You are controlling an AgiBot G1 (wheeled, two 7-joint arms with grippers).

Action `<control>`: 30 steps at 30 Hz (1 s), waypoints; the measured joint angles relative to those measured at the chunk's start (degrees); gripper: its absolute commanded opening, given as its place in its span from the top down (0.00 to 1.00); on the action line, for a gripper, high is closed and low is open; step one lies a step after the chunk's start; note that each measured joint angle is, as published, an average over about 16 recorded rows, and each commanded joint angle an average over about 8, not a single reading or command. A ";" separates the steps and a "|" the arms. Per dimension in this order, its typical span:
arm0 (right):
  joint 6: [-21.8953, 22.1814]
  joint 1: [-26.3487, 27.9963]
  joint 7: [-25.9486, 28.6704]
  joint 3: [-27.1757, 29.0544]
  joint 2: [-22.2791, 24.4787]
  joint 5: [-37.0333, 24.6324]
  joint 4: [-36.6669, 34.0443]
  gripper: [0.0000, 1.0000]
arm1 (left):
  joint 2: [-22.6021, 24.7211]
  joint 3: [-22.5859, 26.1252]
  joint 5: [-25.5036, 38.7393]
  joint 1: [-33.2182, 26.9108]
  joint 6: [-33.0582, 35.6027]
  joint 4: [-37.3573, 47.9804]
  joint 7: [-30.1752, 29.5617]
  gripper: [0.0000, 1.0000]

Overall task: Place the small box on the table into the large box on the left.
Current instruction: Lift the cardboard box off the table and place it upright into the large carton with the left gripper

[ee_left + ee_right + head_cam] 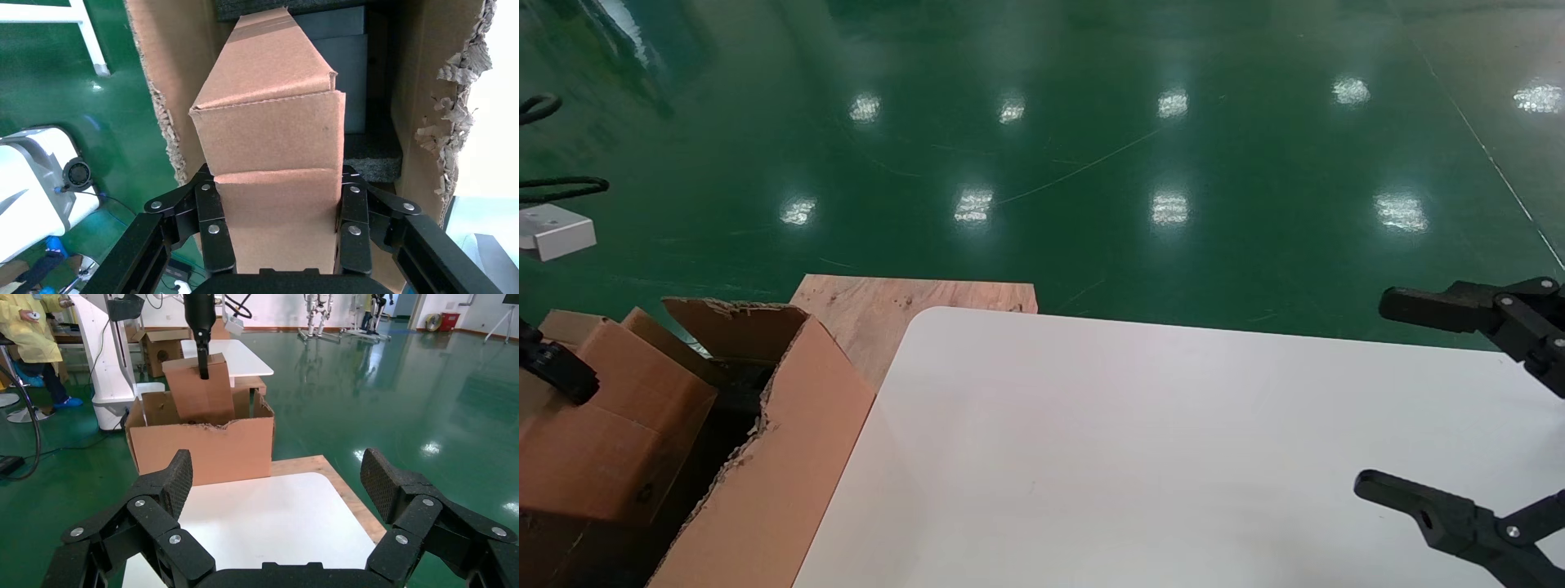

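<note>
The left tool (278, 236) is clamped on the small box (269, 147), which is held partly inside the large box (764, 457) at far left, over its dark interior. The small box should be lowered straight, kept off the torn flaps, and let go only once seated. The table (1132, 457) lies to the right. The right tool (278, 490) is parked spread wide over its right edge.
</note>
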 measured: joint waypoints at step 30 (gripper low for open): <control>0.01 0.00 -0.01 -0.01 0.01 0.01 0.00 0.00 | 5.16 -2.23 -6.10 18.23 -3.09 18.31 9.40 1.00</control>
